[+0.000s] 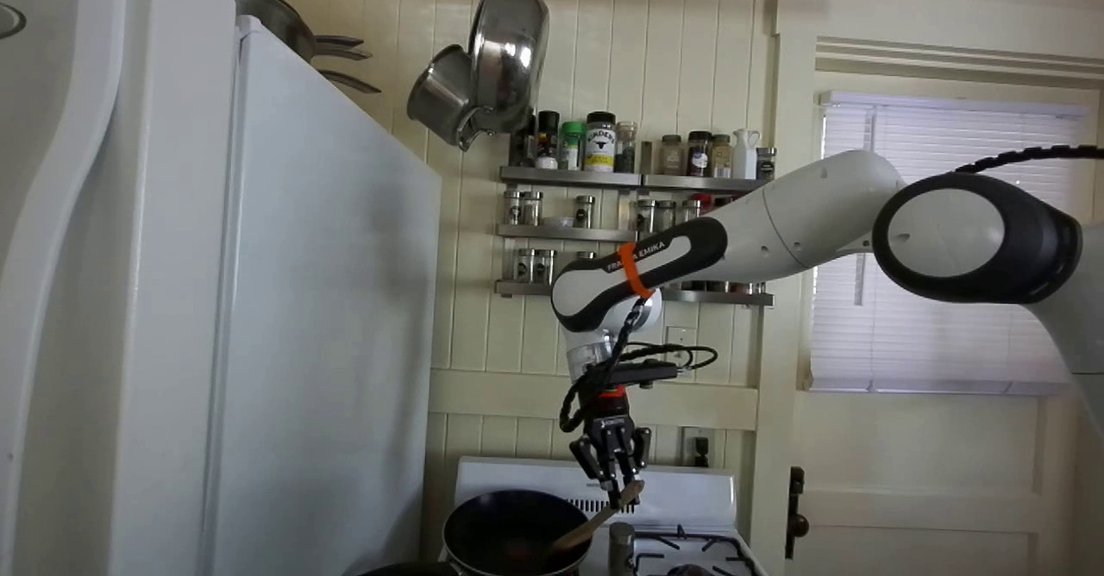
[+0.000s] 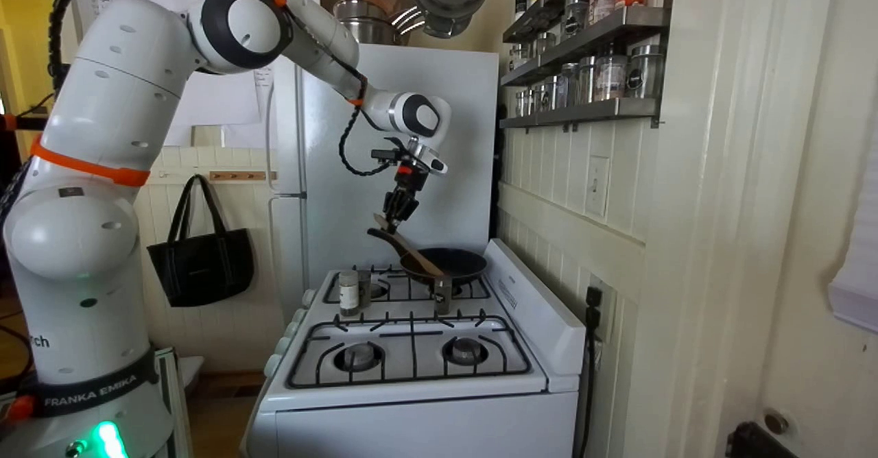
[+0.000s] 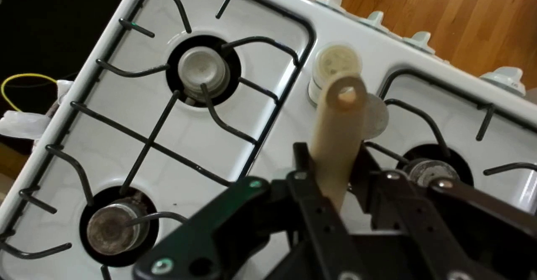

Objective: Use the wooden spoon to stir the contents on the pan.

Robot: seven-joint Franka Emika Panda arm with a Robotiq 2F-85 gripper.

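we're clamping the wooden spoon [image 1: 586, 531] by its handle in the gripper [image 3: 332, 161], spoon head showing inside the pan [image 1: 485, 520], so grasp and entry are looking done. we're judging the actual stirring as what's left, though we're not telling from these views whether it's underway. we're seeing the long axis slanting: holed handle end up and out past the rim, head pointing down in.

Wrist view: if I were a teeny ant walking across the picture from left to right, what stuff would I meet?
Thin yellow cord → lower-left burner → upper burner → wooden spoon → right-hand burner → white knob near the right edge.
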